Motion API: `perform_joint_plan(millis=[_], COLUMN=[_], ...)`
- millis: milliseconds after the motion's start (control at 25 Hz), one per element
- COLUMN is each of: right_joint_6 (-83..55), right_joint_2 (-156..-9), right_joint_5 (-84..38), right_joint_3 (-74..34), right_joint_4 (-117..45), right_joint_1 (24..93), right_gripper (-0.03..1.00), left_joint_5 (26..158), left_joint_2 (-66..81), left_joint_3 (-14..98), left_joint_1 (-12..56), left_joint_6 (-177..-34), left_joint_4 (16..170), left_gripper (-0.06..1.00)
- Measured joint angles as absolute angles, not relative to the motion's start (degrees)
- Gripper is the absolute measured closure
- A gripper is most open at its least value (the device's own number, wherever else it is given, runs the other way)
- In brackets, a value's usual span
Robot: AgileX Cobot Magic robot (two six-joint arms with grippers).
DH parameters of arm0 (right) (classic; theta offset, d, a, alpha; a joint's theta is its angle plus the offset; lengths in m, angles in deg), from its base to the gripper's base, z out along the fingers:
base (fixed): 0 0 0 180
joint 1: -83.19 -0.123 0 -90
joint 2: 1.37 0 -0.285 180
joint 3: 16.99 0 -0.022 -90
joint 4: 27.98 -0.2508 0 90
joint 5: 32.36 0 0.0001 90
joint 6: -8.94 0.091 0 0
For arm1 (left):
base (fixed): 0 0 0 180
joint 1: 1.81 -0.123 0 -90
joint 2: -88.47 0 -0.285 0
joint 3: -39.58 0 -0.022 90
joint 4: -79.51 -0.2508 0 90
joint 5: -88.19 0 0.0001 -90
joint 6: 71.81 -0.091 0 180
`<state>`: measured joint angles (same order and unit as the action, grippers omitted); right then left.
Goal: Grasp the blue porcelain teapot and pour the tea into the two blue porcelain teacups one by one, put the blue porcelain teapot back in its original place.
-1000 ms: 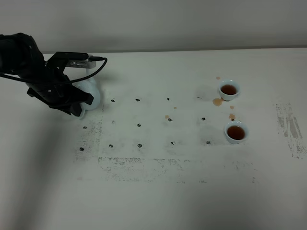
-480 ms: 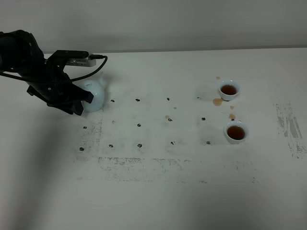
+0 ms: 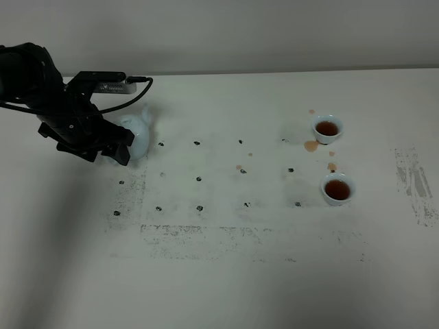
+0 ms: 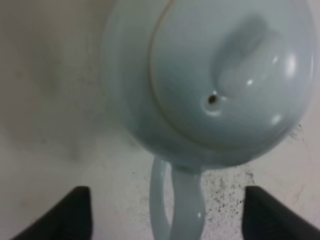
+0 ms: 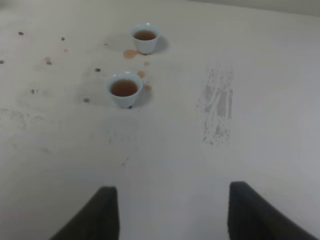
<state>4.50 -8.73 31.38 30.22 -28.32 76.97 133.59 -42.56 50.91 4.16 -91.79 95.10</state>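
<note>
The blue porcelain teapot (image 3: 137,132) stands upright on the table at the far left, spout pointing to the back right. In the left wrist view its lidded body (image 4: 210,75) fills the frame. My left gripper (image 3: 118,146) is open just to the front left of it. The loop handle (image 4: 175,200) lies between the two wide-apart fingers (image 4: 65,215) without touching them. The two blue porcelain teacups (image 3: 327,128) (image 3: 337,188) stand at the right, both holding brown tea. They also show in the right wrist view (image 5: 145,36) (image 5: 124,88). My right gripper (image 5: 175,220) is open and empty, well short of the cups.
A brown tea spill (image 3: 311,145) and small drops lie next to the far cup. Black dot marks (image 3: 199,179) form a grid across the table's middle. A scuffed grey patch (image 3: 415,181) is at the right edge. The right arm is outside the exterior view.
My left gripper has opened. The teapot and cups stay put.
</note>
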Motion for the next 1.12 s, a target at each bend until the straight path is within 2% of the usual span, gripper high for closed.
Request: perform_joint_plan(millis=[120, 240, 680, 960, 1120], right_joint_6=[4.5, 4.5, 4.5, 4.5, 4.5], right_joint_2=[-8.73, -8.73, -8.73, -8.73, -8.73], right_joint_5=[31.38, 31.38, 31.38, 31.38, 31.38], right_joint_3=[30.22, 30.22, 30.22, 30.22, 30.22], right_joint_4=[-28.32, -28.32, -28.32, -28.32, -28.32], right_joint_1=[76.97, 76.97, 76.97, 76.97, 76.97], right_gripper=[0.5, 0.5, 0.5, 0.5, 0.5], left_joint_5=[133.65, 135.63, 151.21, 153.43, 153.56], left_joint_2=[-42.56, -42.56, -42.56, -42.56, -42.56], left_joint_3=[50.91, 51.78, 65.85, 74.25, 75.42], left_joint_1=[4.16, 4.16, 4.16, 3.8, 0.63], left_joint_6=[-90.93, -90.35, -87.03, -83.52, -81.7], left_joint_4=[95.1, 95.1, 95.1, 91.92, 90.12], left_gripper=[0.25, 0.21, 0.2, 0.2, 0.2])
